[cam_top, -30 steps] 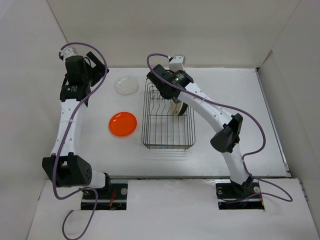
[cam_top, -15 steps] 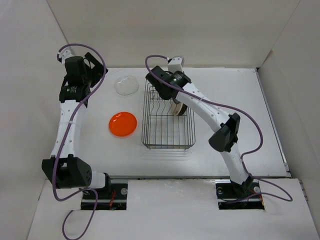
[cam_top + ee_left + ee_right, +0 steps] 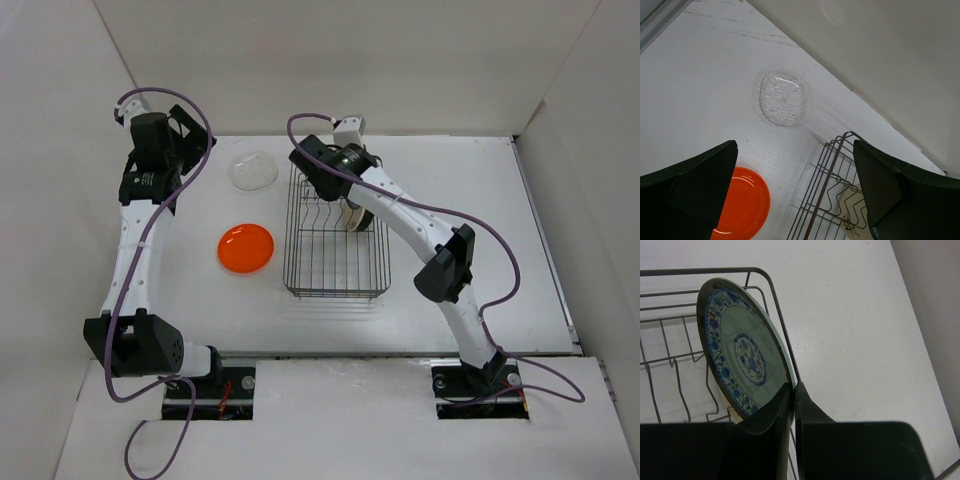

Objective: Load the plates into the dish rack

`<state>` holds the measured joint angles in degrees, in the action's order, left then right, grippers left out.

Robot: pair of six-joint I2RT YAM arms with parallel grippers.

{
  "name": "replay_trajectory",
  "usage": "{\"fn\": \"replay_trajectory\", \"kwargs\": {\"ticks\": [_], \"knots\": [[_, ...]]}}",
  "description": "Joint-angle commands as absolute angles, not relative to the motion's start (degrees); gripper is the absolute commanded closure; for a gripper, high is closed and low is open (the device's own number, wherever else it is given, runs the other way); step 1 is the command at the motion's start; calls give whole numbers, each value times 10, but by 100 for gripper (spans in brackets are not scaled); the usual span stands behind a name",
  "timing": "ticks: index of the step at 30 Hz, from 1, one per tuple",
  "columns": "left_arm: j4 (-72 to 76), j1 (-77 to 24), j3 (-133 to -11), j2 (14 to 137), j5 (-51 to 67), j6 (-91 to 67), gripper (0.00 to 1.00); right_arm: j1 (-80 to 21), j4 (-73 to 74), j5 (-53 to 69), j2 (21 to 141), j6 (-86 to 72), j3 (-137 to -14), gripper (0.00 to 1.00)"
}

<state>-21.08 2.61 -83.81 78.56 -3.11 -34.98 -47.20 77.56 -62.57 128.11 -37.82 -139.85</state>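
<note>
My right gripper point(image 3: 793, 386) is shut on the rim of the teal-blue patterned plate point(image 3: 742, 350) and holds it upright at the far end of the dish rack point(image 3: 700, 271). In the top view the right gripper point(image 3: 320, 183) is over the rack's point(image 3: 290, 250) far right corner. A beige plate point(image 3: 355, 216) stands in the rack. The orange plate point(image 3: 246, 248) and the clear plate point(image 3: 253, 171) lie flat on the table left of the rack. My left gripper point(image 3: 794, 150) is open and empty, high above them. I cannot see the black plate.
White walls enclose the table at the back and both sides. The left wrist view shows the clear plate point(image 3: 784, 97), the orange plate point(image 3: 740, 202), the rack's corner point(image 3: 832, 200) and the beige plate point(image 3: 852, 215).
My right gripper has barely moved with the patterned plate. The left arm has barely moved.
</note>
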Motion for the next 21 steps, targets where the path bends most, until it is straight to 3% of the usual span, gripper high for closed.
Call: {"fn": "replay_trajectory", "kwargs": {"ticks": [1, 21], "knots": [[-208, 24, -847, 761, -38, -352, 0, -469, 791, -640, 1281, -387, -1434, 100], [-208, 24, -847, 761, -43, -347, 0, -480, 762, -594, 1325, -364, -1445, 100]]}}
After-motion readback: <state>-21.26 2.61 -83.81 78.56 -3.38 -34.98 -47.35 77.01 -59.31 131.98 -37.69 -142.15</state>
